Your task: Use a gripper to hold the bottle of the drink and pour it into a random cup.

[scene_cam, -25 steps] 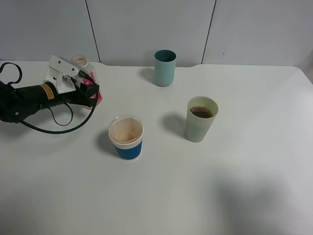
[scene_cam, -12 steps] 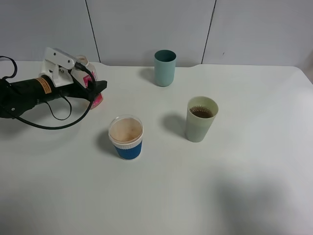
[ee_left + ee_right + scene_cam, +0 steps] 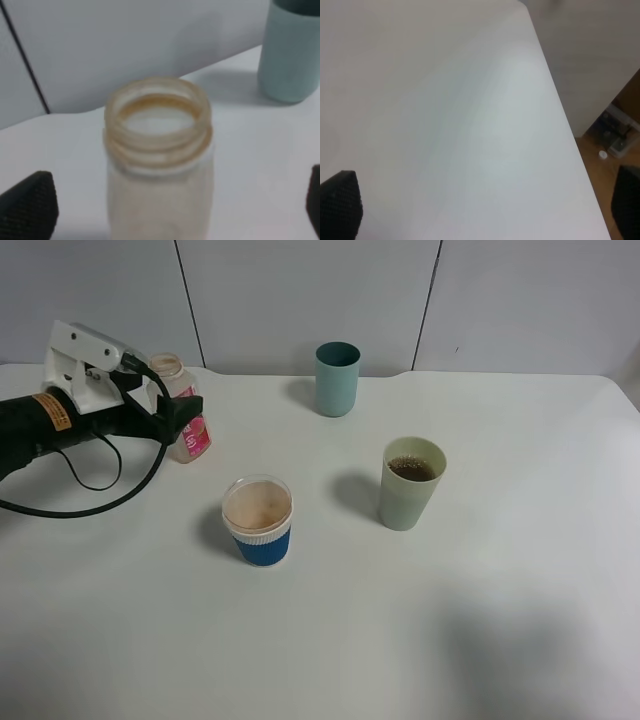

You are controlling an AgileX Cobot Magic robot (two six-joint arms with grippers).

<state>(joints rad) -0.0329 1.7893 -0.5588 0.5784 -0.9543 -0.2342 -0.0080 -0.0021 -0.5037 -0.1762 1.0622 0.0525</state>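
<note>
The bottle of the drink point(image 3: 188, 432) stands upright on the white table at the back left, its mouth uncapped, its label pink-red. My left gripper point(image 3: 186, 412) hangs at it from the left, open. In the left wrist view the bottle point(image 3: 159, 150) shows between the spread fingertips point(image 3: 27, 206), and neither touches it. The cup point(image 3: 410, 485), a pale yellow-green tumbler, stands right of centre with brown drink inside. My right gripper point(image 3: 485, 202) is open over bare table and does not show in the exterior high view.
A teal tumbler point(image 3: 337, 378) stands at the back centre, also in the left wrist view point(image 3: 292, 50). A short blue-and-white ribbed cup point(image 3: 258, 522) sits in front of the bottle. The table's right edge point(image 3: 570, 130) drops to the floor beside my right gripper.
My left gripper has opened and let go of the bottle, which has stayed standing upright. The left arm has drawn back to the left and risen a little.
</note>
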